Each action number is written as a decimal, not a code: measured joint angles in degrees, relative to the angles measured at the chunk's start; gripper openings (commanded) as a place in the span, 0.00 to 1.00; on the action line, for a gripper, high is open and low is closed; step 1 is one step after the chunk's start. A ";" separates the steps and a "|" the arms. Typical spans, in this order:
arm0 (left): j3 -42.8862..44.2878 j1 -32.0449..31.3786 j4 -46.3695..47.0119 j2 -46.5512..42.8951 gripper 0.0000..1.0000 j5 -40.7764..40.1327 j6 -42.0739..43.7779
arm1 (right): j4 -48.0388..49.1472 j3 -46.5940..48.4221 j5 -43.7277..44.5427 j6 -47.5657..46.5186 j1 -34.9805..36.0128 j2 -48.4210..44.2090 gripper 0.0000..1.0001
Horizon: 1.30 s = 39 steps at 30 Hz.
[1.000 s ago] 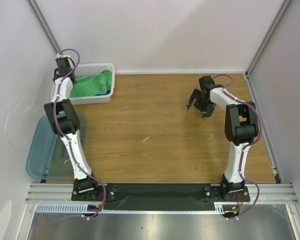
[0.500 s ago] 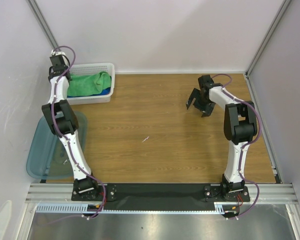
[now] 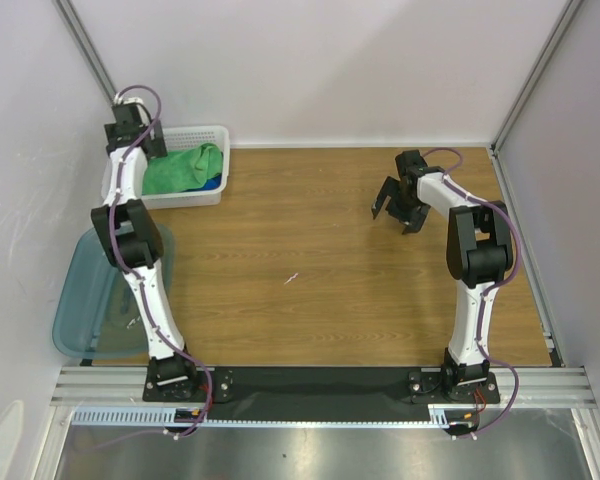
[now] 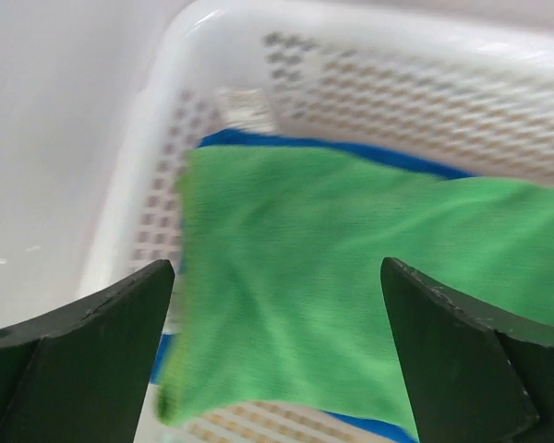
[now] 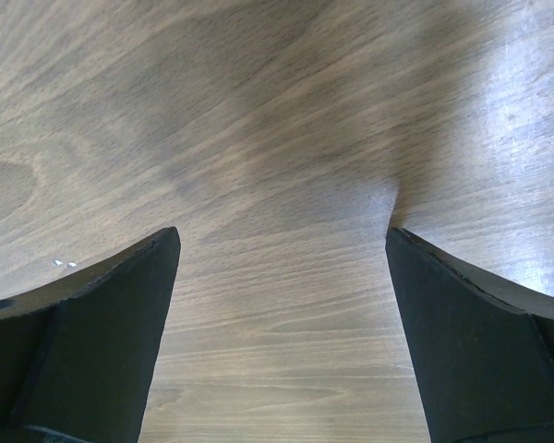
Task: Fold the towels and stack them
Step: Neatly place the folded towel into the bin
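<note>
Standing by the table, I count two arms, two towels in sight, one basket and one tub. The left gripper hangs over the left end of the white perforated basket, which sits in the far left corner of the table against the back wall. From the left wrist view that gripper has its two dark fingers spread wide, with nothing between them; the cloth lies below them, and I cannot tell whether the tips touch it. Inside the basket lies the green towel, rumpled and spread over most of the floor of it, and under it the blue towel, of which only a thin strip shows along the far edge and a little more at the near edge. From above, the green towel fills the middle of the basket and the blue towel peeks out at the right end. The right gripper is well apart from all this, over the far right part of the table, fingers pointing down. Its wrist view shows the right gripper gaping just as wide above bare wood grain, holding nothing. The single teal tub rests at the left edge, beside the left arm.
</note>
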 measured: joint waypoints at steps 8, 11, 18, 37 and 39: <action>0.79 -8.66 -0.35 -3.37 0.97 -3.50 -3.89 | 0.72 0.00 -1.55 -0.70 -0.96 -0.28 1.00; 0.74 -10.47 -0.94 -3.50 0.84 -2.84 -7.80 | 0.70 -0.02 -1.92 -1.36 -2.29 -1.09 1.00; -6.60 -8.33 -0.24 -3.87 0.89 3.87 -19.34 | 0.98 -0.02 -2.64 -2.16 -6.03 -2.54 1.00; -20.02 -8.63 14.43 -7.85 0.96 28.92 -26.14 | 0.59 -0.02 -3.04 -0.52 -5.16 -2.54 1.00; -20.02 -9.01 15.34 -7.85 0.96 29.55 -26.21 | 0.57 0.00 -3.04 -0.35 -5.03 -2.54 1.00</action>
